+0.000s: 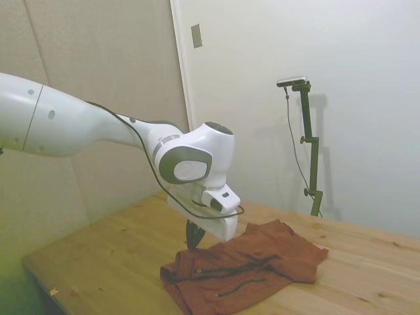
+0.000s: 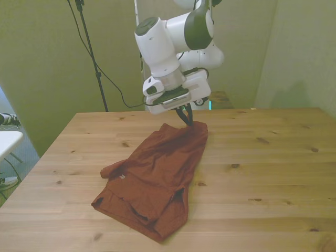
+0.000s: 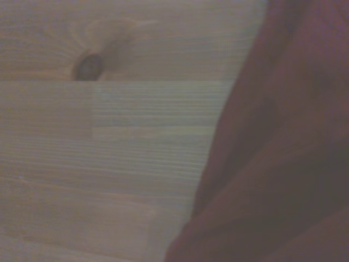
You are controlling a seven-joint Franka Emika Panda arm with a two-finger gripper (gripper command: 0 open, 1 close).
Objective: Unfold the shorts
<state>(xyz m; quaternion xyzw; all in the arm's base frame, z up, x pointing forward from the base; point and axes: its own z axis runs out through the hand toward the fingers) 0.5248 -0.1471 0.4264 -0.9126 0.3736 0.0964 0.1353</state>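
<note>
Item: shorts (image 2: pixel 152 178), rust-brown soft cloth, one piece. Location: lying on the wooden worktop (image 2: pixel 262 173), roughly at its middle in the front view, running from the far edge of the cloth under the arm down toward the near edge on the front view's left. Condition: folded over on itself; a doubled layer and a loose flap show at the near end, and in the side view dark zipper lines (image 1: pixel 239 285) cross the upper face. The far end forms a narrower strip that rises slightly toward the arm.

Item: hand (image 2: pixel 185 116), dark fingers below a white wrist block. Position: low over the far end of the shorts, fingertips at or on the fabric edge. Both outside views show the fingers close together, but whether cloth is pinched between them cannot be told; the slight lift of the far edge suggests a hold, as a judgement only.

Item: wrist view. Shows bare wood with a knot (image 3: pixel 87 66) beside a blurred expanse of the rust cloth, consistent with the hand standing right at the garment's border.

Reason for placement, judged: the hand sits at an outer edge because that is where a folded layer can be drawn away from the one beneath. The doubled portion at the near end is not yet opened, so the unfolding appears incomplete.
</note>
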